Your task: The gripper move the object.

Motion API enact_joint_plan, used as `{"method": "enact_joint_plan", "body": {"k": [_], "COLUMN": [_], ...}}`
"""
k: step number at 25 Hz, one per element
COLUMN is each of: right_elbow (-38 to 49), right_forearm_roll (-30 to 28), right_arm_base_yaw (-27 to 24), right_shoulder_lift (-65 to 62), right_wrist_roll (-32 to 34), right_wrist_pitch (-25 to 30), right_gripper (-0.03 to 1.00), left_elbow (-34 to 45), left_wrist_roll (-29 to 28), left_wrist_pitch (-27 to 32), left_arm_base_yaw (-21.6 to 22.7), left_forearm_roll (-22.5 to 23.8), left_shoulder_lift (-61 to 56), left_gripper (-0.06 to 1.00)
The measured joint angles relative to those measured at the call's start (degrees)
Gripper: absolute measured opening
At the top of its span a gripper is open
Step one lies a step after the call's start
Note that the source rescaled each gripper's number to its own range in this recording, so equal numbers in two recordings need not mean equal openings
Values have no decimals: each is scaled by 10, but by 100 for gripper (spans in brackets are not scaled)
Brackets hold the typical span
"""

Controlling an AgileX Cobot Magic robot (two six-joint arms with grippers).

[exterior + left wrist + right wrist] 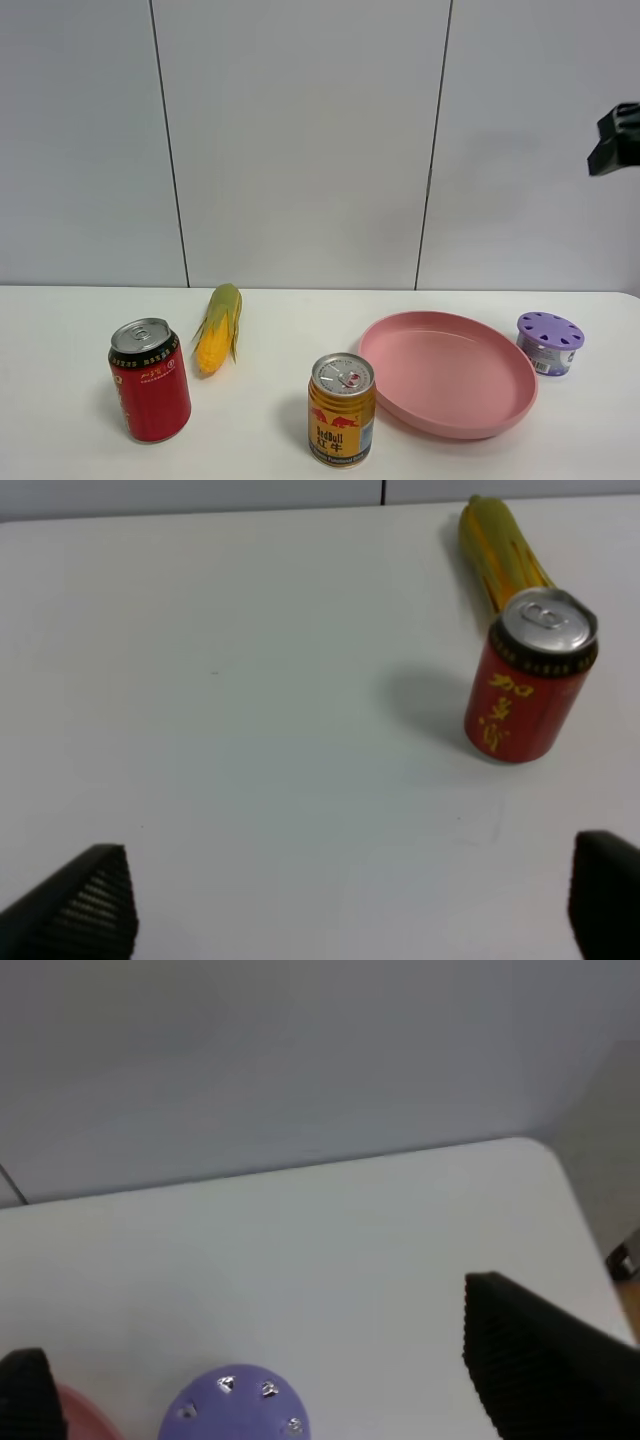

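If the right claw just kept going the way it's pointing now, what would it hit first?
Probably the purple-lidded container: it sits low between the right claw's open fingers in the wrist view, the pink plate beside it. Depth is unclear, so it might meet the table instead.

Looked like a lab test cell: bare white table (60,330), plain grey panelled wall (300,140) along its far edge.
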Motion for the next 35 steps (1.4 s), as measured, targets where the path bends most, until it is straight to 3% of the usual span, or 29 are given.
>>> {"method": "enact_joint_plan", "body": {"k": [8,13,25,29,35], "right_elbow": [-82,-81,81,105,127], "right_forearm_roll": [0,5,24,30,36], "right_arm_base_yaw": [7,-8,-33,-33,-37], "right_shoulder_lift": [-170,-241,-515,-577,-644], "right_wrist_roll": [-37,-43,-14,-11,-11], "right_wrist_pitch": [270,394,464,514,517], "right_gripper": [28,28,28,28,28], "left_elbow": [0,0,0,0,0], "left_wrist_roll": [0,0,0,0,0], "left_wrist_pitch": [0,0,0,0,0], "left_arm_base_yaw": [0,0,0,0,0], "left_forearm_roll": [0,0,0,0,0], "left_shoulder_lift": [0,0,0,0,0], "left_gripper": [100,100,100,100,100]}}
